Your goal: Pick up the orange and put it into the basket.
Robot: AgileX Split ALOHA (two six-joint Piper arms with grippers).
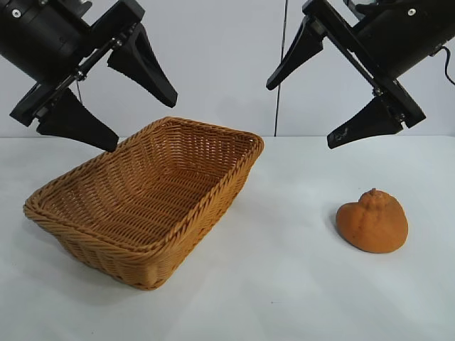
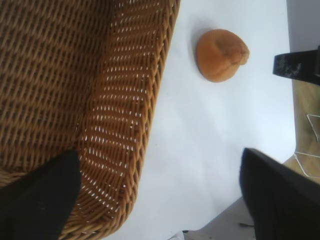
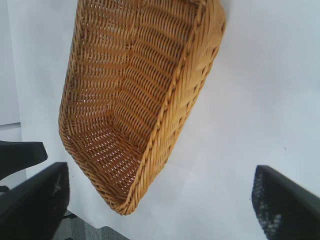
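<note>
Item: basket (image 1: pixel 142 206). Woven wicker, golden tan, rectangular, with sloping sides and a braided rim. It sits on the white table (image 1: pixel 284 284), set at a slant, with one corner toward the back wall. Nothing lies inside it.

Item: orange (image 1: pixel 372 222). Dull orange, round and somewhat squashed, with a knobby bump on top. It rests on the table well apart from the basket, off the basket's long side, with bare tabletop between the two. Nothing touches it. It also shows in the left wrist view (image 2: pixel 221 54), beyond the basket's rim (image 2: pixel 150 100).

Item: left gripper (image 1: pixel 110 89). Black, raised above the basket's near end and angled downward. Its fingers are spread wide and hold nothing. One fingertip hangs clear of the basket's rim.

Item: right gripper (image 1: pixel 306 106). Black, raised above the table beside the basket, higher than the orange and nearer the camera than it, angled downward. Its fingers are spread wide and hold nothing. Its wrist view shows the basket (image 3: pixel 140 105) on the table, with the fingers (image 3: pixel 35 195) at the edges.
</note>
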